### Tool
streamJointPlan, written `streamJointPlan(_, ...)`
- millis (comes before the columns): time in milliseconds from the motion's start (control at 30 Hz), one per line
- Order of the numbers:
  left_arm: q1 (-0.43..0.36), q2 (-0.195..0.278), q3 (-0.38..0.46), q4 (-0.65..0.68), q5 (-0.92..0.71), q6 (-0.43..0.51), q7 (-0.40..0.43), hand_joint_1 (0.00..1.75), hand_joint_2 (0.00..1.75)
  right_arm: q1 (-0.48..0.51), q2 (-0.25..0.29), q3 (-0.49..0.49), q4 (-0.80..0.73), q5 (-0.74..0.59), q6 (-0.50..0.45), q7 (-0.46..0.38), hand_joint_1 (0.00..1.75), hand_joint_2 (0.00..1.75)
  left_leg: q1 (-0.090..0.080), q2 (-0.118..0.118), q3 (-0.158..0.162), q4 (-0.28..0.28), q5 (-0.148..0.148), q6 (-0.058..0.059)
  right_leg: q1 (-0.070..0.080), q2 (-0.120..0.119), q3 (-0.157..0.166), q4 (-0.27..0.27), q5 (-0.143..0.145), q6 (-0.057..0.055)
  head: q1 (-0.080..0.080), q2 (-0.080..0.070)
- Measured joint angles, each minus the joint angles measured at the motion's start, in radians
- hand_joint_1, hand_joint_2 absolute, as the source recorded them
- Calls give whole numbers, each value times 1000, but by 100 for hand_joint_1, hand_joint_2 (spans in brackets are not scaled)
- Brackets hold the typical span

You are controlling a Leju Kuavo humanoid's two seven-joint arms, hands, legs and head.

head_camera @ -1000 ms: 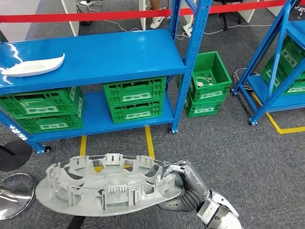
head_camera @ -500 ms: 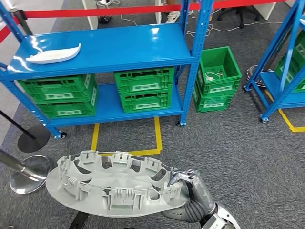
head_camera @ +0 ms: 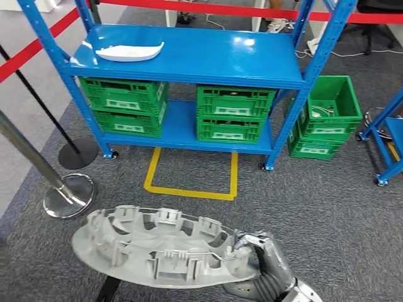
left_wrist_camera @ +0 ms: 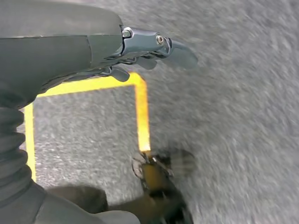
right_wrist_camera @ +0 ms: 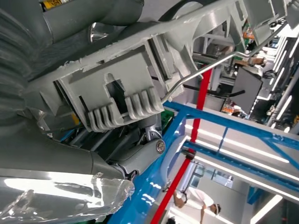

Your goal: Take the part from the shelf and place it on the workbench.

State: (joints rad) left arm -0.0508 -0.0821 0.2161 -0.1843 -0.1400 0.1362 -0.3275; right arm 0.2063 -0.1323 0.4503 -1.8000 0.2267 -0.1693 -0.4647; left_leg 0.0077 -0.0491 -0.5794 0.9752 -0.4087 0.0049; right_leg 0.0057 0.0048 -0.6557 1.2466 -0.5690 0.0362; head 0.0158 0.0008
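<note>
Nearest the camera in the head view, a large grey oval part [head_camera: 161,255], ribbed and edged with raised clips, is held out low in front of the robot, lying roughly flat above the grey carpet. Its long axis runs side to side across the view. The right hand [head_camera: 259,255] is closed around the part's right end, fingers curled over the rim, so the whole length of the part reaches leftward from that hand. In the right wrist view the part's clips are seen pressed close against the hand. The left hand [left_wrist_camera: 155,46] is seen in its wrist view hanging over the carpet, fingers extended and holding nothing; how far it lies from the part cannot be told.

Beyond the part, a yellow square [head_camera: 192,176] is marked on the floor. Behind it stands a blue shelf [head_camera: 199,60] with green crates [head_camera: 233,113] on its lower level and a white curved piece [head_camera: 129,51] on top. No workbench is seen, so carrying is judged unfinished.
</note>
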Motion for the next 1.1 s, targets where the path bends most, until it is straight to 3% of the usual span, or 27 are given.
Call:
streamJointPlan(33,0,1,1,0,0,1,3,0,175,9,-7,-6,-12,-1,-4,3,175,175,1,-12,-3,0,5,-4,-2,15,46,-76,32,-2,0,0)
streamJointPlan(100,-3,2,3,0,0,2,5,0,175,20,-16,-14,-32,-2,-6,7,175,175,-1,-32,-11,2,13,-13,-7,54,121,-208,70,-5,0,0)
streamJointPlan(167,-4,3,5,0,-1,5,5,0,175,28,-21,-16,-47,-4,-6,9,175,175,-2,-47,-21,3,24,-24,-6,66,138,-242,75,-11,-1,0)
streamJointPlan(233,-2,4,10,0,2,17,8,0,175,37,-25,-18,-60,-9,-14,18,175,175,1,-58,-30,5,30,-36,-6,43,133,-238,84,-23,-1,0)
streamJointPlan(267,-1,5,13,0,5,25,10,0,175,44,-28,-22,-70,-13,-22,25,175,175,0,-48,-39,17,19,-41,-7,31,130,-239,89,-31,-3,0)
streamJointPlan(333,-2,6,21,0,11,34,14,0,175,63,-36,-33,-95,-22,-43,36,175,175,-4,-2,-77,102,-44,-48,-8,4,122,-241,96,-43,-10,0)
streamJointPlan(400,-3,5,26,0,14,34,15,0,175,86,-46,-49,-120,-26,-61,43,175,175,-4,32,-131,243,-120,-53,-5,-24,111,-241,102,-48,-14,0)
streamJointPlan(433,-2,5,27,0,15,33,16,0,175,96,-51,-56,-131,-26,-68,46,175,175,-4,38,-145,291,-139,-54,-4,-38,107,-240,104,-49,-14,0)
streamJointPlan(467,-1,4,28,0,14,32,17,0,175,104,-56,-62,-141,-26,-72,47,175,175,-4,41,-139,300,-138,-52,-2,-51,103,-240,106,-49,-14,0)
streamJointPlan(533,0,4,30,0,14,31,19,0,175,114,-63,-71,-158,-26,-74,49,175,175,-8,59,-66,200,-91,-43,2,-75,99,-240,109,-47,-14,0)
streamJointPlan(600,-3,3,32,0,13,31,21,0,175,122,-67,-78,-173,-24,-76,50,175,175,-18,104,19,60,-50,-27,8,-98,99,-237,110,-44,-14,0)
streamJointPlan(667,-5,2,32,0,4,31,23,0,175,128,-71,-82,-187,-18,-80,56,175,175,-27,123,45,2,-41,-13,13,-121,97,-234,111,-37,-13,0)
streamJointPlan(733,2,1,32,0,-8,33,24,0,175,134,-77,-87,-200,-15,-83,65,175,175,-26,101,39,-3,-34,-2,13,-138,97,-234,111,-28,-13,0)
streamJointPlan(800,12,-2,32,0,-10,41,20,0,175,146,-88,-95,-214,-18,-84,67,175,175,-19,79,35,-8,-25,8,9,-99,83,-200,82,-15,-11,0)
streamJointPlan(867,15,-10,33,0,-8,60,19,0,175,169,-100,-111,-229,-18,-86,57,175,175,-13,54,28,-9,-16,15,3,-33,36,-85,15,-3,-8,0)
streamJointPlan(933,18,-23,33,0,-6,83,32,0,175,195,-108,-131,-243,-13,-87,36,175,175,-12,27,21,-8,-10,16,0,-9,-15,38,-35,2,-8,0)
streamJointPlan(967,21,-30,33,0,-6,91,39,0,175,206,-112,-141,-249,-10,-87,27,175,175,-11,12,19,-8,-8,14,-1,-7,-21,55,-33,4,-7,0)
streamJointPlan(1000,25,-35,33,0,-6,97,44,0,175,215,-115,-149,-256,-9,-86,20,175,175,-9,-2,19,-8,-6,11,-3,-5,-6,29,-12,6,-8,0)
streamJointPlan(1033,27,-40,33,0,-6,100,47,0,175,222,-118,-156,-262,-8,-86,16,175,175,-7,-16,18,-6,-4,8,-7,5,27,-36,24,9,-8,0)
streamJointPlan(1100,28,-46,34,0,-6,103,49,0,175,231,-120,-165,-273,-7,-84,13,175,175,-4,-43,14,-1,-1,-1,-18,52,100,-177,73,15,-7,0)
